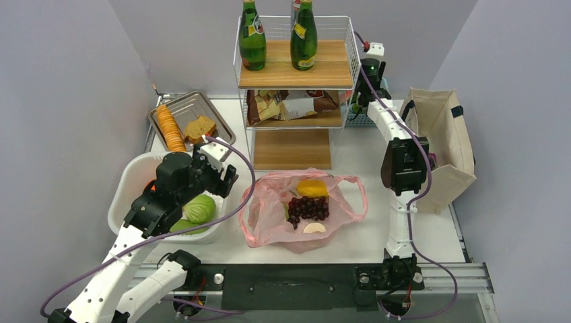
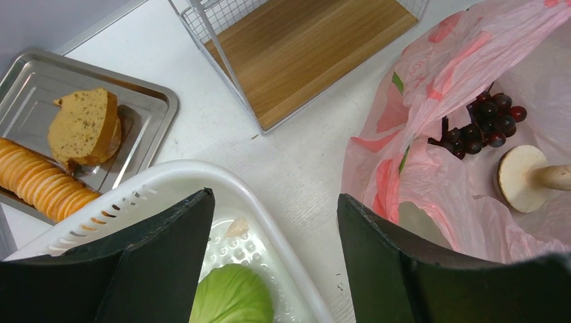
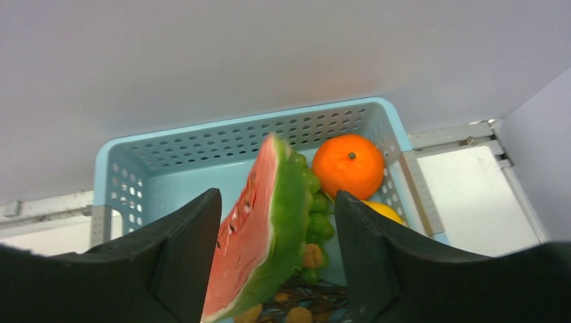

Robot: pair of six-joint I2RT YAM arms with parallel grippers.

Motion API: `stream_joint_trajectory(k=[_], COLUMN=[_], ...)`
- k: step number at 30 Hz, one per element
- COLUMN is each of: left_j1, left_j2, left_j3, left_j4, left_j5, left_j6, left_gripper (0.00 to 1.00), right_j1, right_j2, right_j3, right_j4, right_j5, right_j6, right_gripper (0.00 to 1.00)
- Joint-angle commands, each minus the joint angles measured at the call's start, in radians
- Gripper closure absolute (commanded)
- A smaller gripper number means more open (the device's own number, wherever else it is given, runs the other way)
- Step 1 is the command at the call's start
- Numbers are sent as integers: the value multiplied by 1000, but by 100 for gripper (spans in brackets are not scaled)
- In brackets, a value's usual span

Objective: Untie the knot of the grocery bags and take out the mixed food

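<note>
With the right tool parted loosely around the watermelon slice, lift straight up so it drops into the blue basket beneath.

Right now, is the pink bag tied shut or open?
Open. The pink bag lies spread, no knot visible, with dark grapes and a mushroom showing inside its mouth.

White arms, black joints, purple cables
</note>
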Motion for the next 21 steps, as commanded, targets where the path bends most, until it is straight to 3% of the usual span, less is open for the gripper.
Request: stream_joint_trajectory(k=[1, 5, 9, 12, 18, 21], left_j1=[4, 4, 1, -8, -93, -195], left_j2=[-7, -20, -12, -5, 28, 39], left_j3=[47, 20, 7, -7, -35, -56], left_j4=[1, 30, 51, 90, 140, 146], left_j5=[53, 163, 310, 366, 401, 298], left_j6=[16, 58, 119, 146, 245, 288], left_gripper=[35, 34, 34, 35, 36, 38], right_j1=[-14, -27, -52, -78, -103, -92], right_j2=[-30, -102, -231, -367, -707, -907], right_j3=[48, 27, -58, -229, -512, -627], right_j4=[72, 20, -24, -26, -93, -206], right_j5=[-21, -75, -90, -134, -433, -610], right_j6=[13, 30, 65, 110, 94, 13], right_gripper=[38, 25, 25, 25, 26, 27])
